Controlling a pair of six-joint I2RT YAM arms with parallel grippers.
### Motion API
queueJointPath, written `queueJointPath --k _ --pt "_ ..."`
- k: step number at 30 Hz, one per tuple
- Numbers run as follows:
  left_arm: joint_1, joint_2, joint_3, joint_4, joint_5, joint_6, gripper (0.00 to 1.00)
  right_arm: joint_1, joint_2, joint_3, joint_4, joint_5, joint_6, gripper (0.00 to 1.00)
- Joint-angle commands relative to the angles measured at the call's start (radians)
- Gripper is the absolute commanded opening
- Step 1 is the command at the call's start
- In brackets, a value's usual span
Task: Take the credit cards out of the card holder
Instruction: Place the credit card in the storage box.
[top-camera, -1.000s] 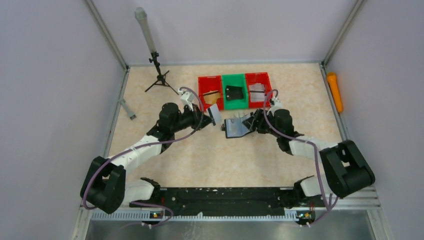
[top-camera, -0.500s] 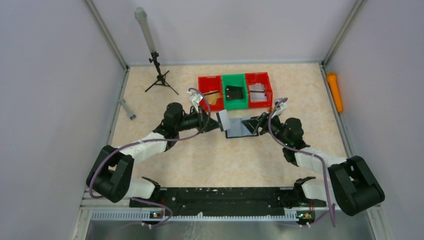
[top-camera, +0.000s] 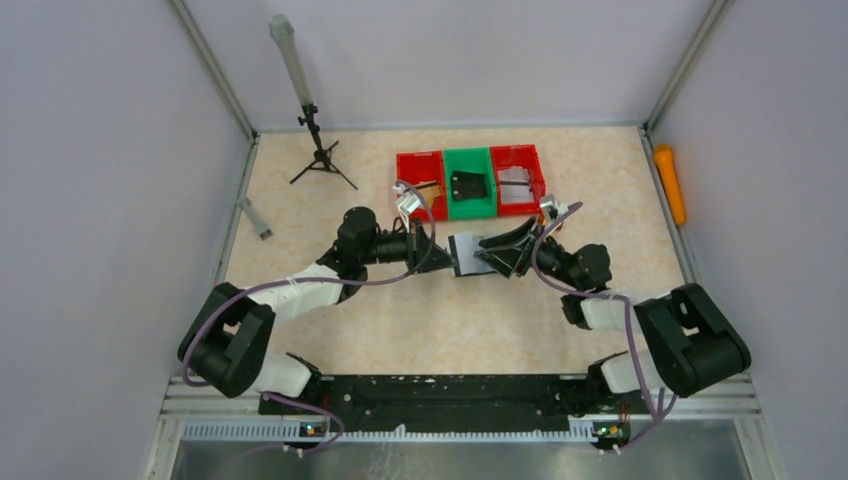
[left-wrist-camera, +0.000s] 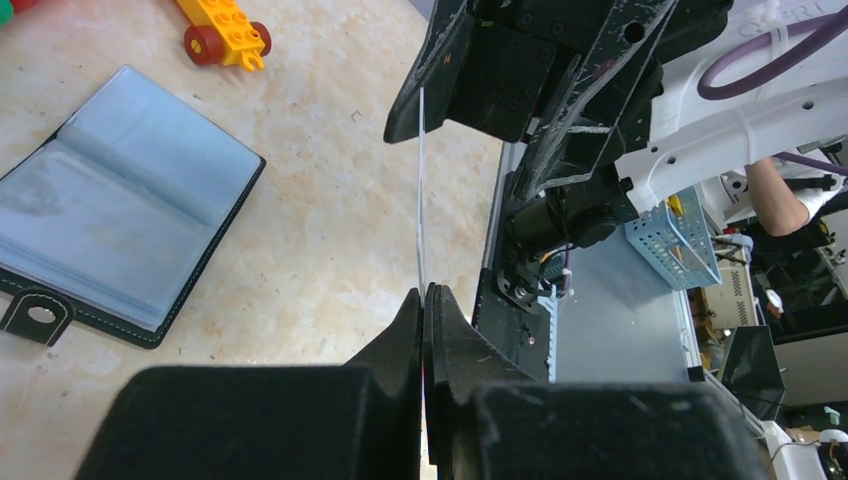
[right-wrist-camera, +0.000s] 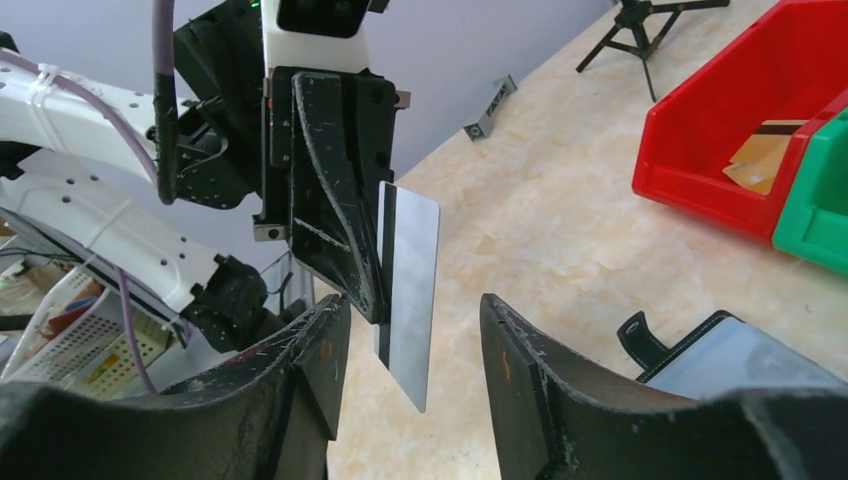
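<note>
My left gripper (left-wrist-camera: 425, 295) is shut on a thin silver credit card (right-wrist-camera: 410, 290) with a black stripe and holds it upright above the table. The card's far end hangs between the fingers of my right gripper (right-wrist-camera: 412, 305), which is open and touches neither face of the card. From the left wrist the card (left-wrist-camera: 420, 180) shows edge-on, reaching up to the right gripper's black fingers (left-wrist-camera: 430, 70). The card holder (left-wrist-camera: 120, 210) lies open and flat on the table, pale grey-blue inside up, tab at its near corner. It also shows beside the right fingers (right-wrist-camera: 745, 350).
Three bins stand at the back: a red bin (top-camera: 421, 185) with a gold card, a green bin (top-camera: 470, 182) with a black case, and a red bin (top-camera: 517, 178) with a silver card. A small tripod (top-camera: 318, 150) stands back left. An orange object (top-camera: 670, 185) lies along the right wall.
The left gripper has carried the card rightward until it hangs between the right gripper's fingers. The right gripper has turned to face it and its jaws have narrowed.
</note>
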Motion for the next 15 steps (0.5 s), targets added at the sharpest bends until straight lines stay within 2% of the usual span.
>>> queueJointPath --k 1,6,11,15 --pt "-0.009 -0.013 0.032 0.061 0.028 0.015 0.0 0.012 0.032 0.012 0.124 -0.067 0.037 0.5" --pt "-0.014 -0.031 0.02 0.074 0.029 0.025 0.01 0.015 0.049 0.025 0.104 -0.072 0.038 0.5" --pt "-0.017 -0.023 0.025 0.073 0.04 0.025 0.01 0.034 0.092 0.041 0.171 -0.115 0.071 0.47" --pt "-0.024 -0.02 0.028 0.077 0.049 0.025 0.01 0.041 0.111 0.051 0.192 -0.134 0.084 0.36"
